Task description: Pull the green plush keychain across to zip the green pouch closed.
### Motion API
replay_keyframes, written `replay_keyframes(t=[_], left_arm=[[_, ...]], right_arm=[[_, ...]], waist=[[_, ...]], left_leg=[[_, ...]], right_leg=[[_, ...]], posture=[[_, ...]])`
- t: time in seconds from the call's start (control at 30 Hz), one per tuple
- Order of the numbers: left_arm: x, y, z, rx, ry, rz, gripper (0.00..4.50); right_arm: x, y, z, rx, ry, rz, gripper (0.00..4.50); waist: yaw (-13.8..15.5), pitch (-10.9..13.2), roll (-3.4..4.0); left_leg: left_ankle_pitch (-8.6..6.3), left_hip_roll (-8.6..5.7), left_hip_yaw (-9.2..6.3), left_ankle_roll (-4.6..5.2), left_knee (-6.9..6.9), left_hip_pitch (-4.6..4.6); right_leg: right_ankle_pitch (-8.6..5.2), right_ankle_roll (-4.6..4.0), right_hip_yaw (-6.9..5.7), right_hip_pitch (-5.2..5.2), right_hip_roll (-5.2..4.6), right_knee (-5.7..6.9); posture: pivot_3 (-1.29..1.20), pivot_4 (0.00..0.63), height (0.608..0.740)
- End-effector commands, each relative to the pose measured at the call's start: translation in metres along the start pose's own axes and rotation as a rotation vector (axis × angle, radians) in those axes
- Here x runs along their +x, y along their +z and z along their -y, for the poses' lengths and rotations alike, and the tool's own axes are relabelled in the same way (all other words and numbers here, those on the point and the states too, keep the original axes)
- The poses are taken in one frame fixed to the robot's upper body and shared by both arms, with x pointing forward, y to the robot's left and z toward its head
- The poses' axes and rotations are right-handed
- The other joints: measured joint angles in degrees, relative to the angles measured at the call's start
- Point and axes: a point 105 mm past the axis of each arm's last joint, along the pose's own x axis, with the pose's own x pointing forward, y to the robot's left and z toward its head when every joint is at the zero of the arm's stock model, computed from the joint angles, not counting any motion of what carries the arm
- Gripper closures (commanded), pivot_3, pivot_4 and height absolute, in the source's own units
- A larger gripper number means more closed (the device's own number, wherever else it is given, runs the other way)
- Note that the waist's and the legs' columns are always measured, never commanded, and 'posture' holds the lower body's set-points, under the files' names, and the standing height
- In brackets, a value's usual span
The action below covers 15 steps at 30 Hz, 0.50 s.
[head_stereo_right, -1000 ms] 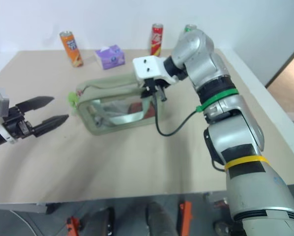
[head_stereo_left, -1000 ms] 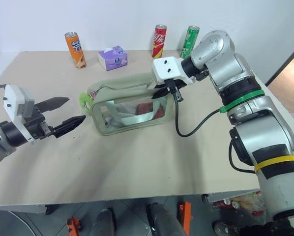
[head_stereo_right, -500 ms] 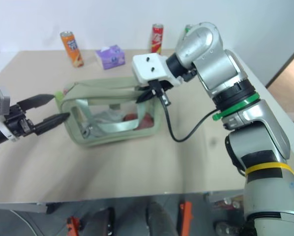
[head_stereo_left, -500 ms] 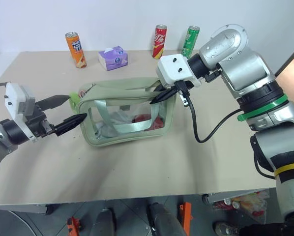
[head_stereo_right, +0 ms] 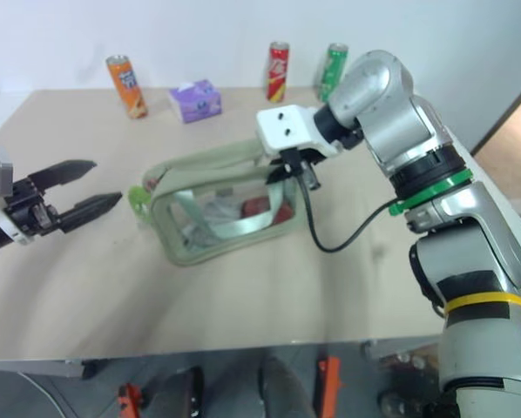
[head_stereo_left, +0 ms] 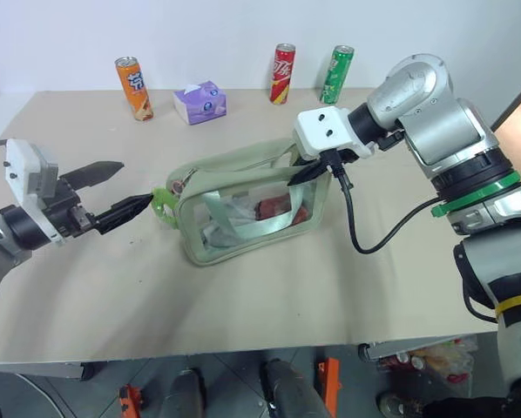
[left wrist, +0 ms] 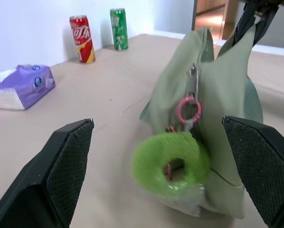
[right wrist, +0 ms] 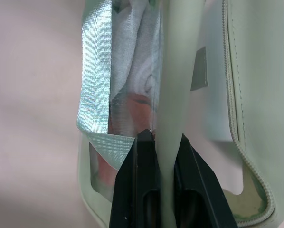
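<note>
Left wrist view: keychain point(left wrist: 172, 164) hangs at pouch point(head_stereo_left: 256, 200) end, ungrabbed. Left pincer point(head_stereo_left: 121, 187) wide apart, just beside. Right pincer point(head_stereo_left: 306, 173) clamped on pouch rim. Zipper seems open; pull not begun.

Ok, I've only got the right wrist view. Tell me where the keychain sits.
Observer: The green plush keychain hangs off the green pouch's end, opposite the end that the right gripper pinches.
Operator: Give me the left gripper's state.
Observer: The left gripper is open, pointing at the keychain, not gripping it.
Operator: Report anything behind the pouch.
Observer: A purple tissue pack and three cans stand along the table's far edge.
</note>
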Motion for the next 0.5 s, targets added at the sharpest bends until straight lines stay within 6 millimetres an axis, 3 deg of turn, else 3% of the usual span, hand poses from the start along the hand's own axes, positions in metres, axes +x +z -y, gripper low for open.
replay_keyframes(t=[0.03,0.23,0.5], left_arm=[[0.001,0.008,-0.001,0.022,-0.012,0.015,0.00],[0.003,0.006,-0.003,0.011,-0.025,0.009,0.00],[0.010,0.001,-0.001,-0.011,-0.042,0.012,0.00]], right_arm=[[-0.022,0.000,-0.004,-0.011,-0.018,-0.017,4.48],[-0.028,0.005,-0.016,0.007,-0.036,-0.004,4.48],[0.004,0.043,-0.021,0.150,-0.037,0.103,4.48]], waist=[[0.11,0.00,0.00],[0.34,0.01,0.01],[-0.23,0.01,0.01]], left_leg=[[0.00,0.00,0.00,0.00,0.00,0.00],[0.00,-0.01,0.00,0.00,0.01,0.01],[0.00,0.02,0.02,0.00,0.03,0.13]], right_leg=[[0.00,0.00,0.00,0.00,0.00,0.00],[0.00,0.00,0.00,0.01,0.00,0.00],[-0.03,-0.06,0.02,-0.02,0.04,0.24]], posture=[[0.00,0.150,0.740],[0.00,0.150,0.740],[0.00,0.150,0.740]])
